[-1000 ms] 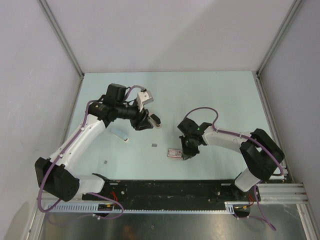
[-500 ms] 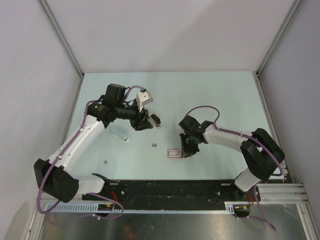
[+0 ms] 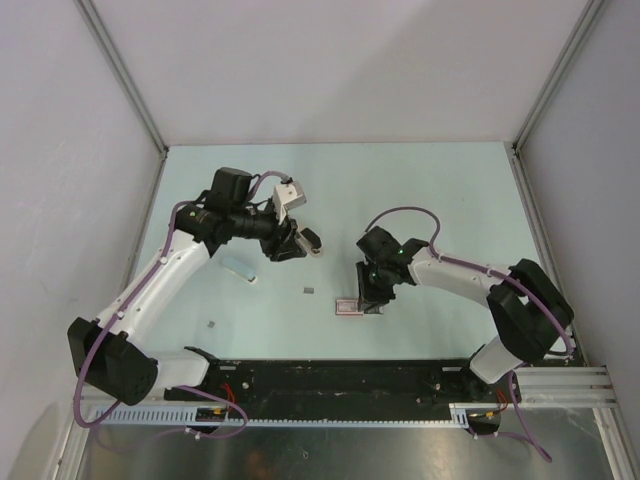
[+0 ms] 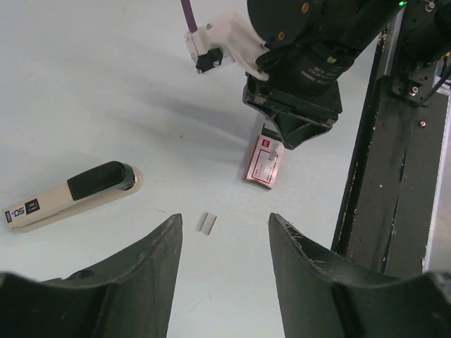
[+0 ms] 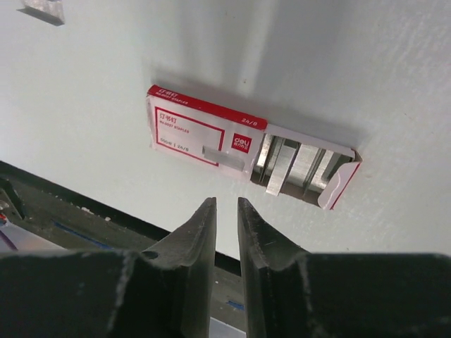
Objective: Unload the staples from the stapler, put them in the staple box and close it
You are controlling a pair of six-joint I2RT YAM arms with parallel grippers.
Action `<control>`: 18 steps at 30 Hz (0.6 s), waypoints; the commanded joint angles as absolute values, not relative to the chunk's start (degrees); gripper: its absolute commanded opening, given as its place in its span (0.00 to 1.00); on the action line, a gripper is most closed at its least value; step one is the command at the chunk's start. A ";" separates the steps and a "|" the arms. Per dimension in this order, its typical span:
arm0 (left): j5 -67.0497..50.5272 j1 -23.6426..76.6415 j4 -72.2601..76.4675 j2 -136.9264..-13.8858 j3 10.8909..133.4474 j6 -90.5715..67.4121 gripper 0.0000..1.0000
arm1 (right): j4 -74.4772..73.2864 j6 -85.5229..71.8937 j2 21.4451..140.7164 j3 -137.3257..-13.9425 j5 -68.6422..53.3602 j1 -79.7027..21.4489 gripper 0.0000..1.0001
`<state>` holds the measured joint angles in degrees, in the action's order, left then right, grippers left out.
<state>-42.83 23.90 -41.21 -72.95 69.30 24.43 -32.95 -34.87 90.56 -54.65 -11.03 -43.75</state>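
Left wrist view shows the stapler [image 4: 70, 193] lying flat on the table [image 4: 106, 84], a loose strip of staples [image 4: 206, 223] near it under the spread, empty left gripper [image 4: 225, 220], while the right gripper [image 5: 226, 203], narrowly parted and seemingly holding nothing, hovers over the staple box [image 5: 201, 130].

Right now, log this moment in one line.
left pincer open, empty; right pincer ajar over staple box; stapler lying on table; staple strip loose on table

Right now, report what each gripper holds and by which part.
Nothing is held. The left gripper stands open and empty, the stapler lying apart from it. The right gripper, slightly open, hangs empty above the staple box.
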 commanded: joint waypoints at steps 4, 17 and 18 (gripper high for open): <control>-44.01 24.60 -40.64 -71.11 69.07 24.75 0.58 | -35.77 -33.94 84.20 -56.76 -9.07 -40.72 0.22; -42.31 25.31 -40.63 -71.33 67.72 25.79 0.58 | -38.07 -33.14 88.47 -56.77 -2.64 -42.96 0.27; -42.29 25.31 -40.62 -71.26 67.61 25.90 0.58 | -37.89 -33.40 88.84 -56.77 -2.46 -43.23 0.28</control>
